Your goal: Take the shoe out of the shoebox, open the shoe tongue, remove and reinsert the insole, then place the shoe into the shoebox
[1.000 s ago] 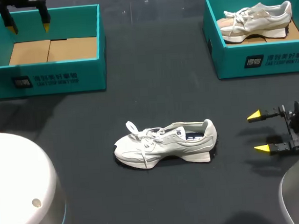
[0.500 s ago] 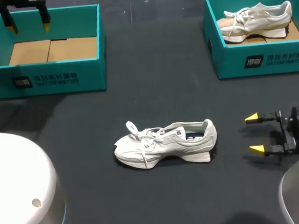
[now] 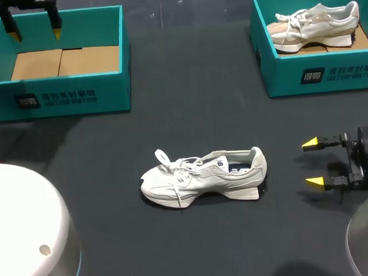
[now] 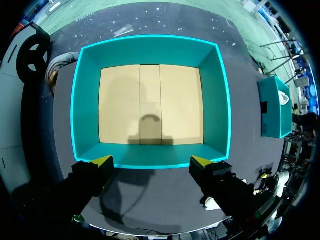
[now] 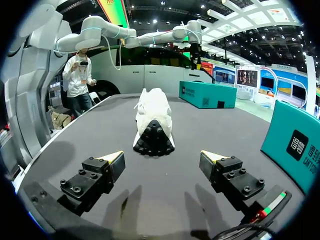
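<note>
A white sneaker (image 3: 202, 176) stands on its sole in the middle of the black table, toe to the left, heel toward my right gripper (image 3: 313, 162). That gripper stands open, level with the table, a short way right of the heel; in the right wrist view the shoe (image 5: 153, 121) lies heel-first ahead of the open fingers (image 5: 114, 158). My left gripper (image 3: 34, 30) hangs open over the near part of the empty teal shoebox (image 3: 3, 84) at the back left. The left wrist view looks straight down into this box (image 4: 150, 46), with its bare cardboard floor.
A second teal shoebox (image 3: 318, 75) at the back right holds another white and tan sneaker (image 3: 315, 23). In the right wrist view its wall (image 5: 300, 145) stands beside my right gripper. Black tabletop (image 3: 188, 112) lies between the boxes and the shoe.
My right gripper has edged a little to the left, toward the shoe's heel. The left arm, the shoe and both boxes have stayed in place.
</note>
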Robot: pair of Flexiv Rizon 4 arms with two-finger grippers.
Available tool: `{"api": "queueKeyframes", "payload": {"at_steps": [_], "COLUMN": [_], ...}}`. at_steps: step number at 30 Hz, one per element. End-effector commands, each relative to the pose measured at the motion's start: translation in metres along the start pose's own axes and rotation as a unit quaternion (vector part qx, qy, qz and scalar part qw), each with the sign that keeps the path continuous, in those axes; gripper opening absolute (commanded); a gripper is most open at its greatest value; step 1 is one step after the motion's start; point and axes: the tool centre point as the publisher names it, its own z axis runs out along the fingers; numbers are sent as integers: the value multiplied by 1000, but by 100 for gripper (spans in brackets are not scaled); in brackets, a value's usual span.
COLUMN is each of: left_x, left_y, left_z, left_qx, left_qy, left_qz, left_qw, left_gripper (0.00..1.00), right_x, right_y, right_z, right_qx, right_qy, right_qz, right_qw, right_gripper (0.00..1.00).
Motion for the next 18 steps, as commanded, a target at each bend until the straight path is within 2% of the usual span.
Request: {"api": "queueKeyframes", "payload": {"at_steps": [1,18], "left_x": [0,0], "left_y": [0,0], "left_z": [0,0], "left_qx": [0,0], "left_qy": [0,0], "left_qz": [0,0], "left_qw": [1000,1000], "left_gripper": [100,100], "right_x": [3,1], "right_y": [6,3], "right_z": [10,39], "right_qx": [21,28], "right_qy": [-10,-2], "right_qz": [4,24], "right_qw": [1000,999], "right_gripper": [100,100]}}
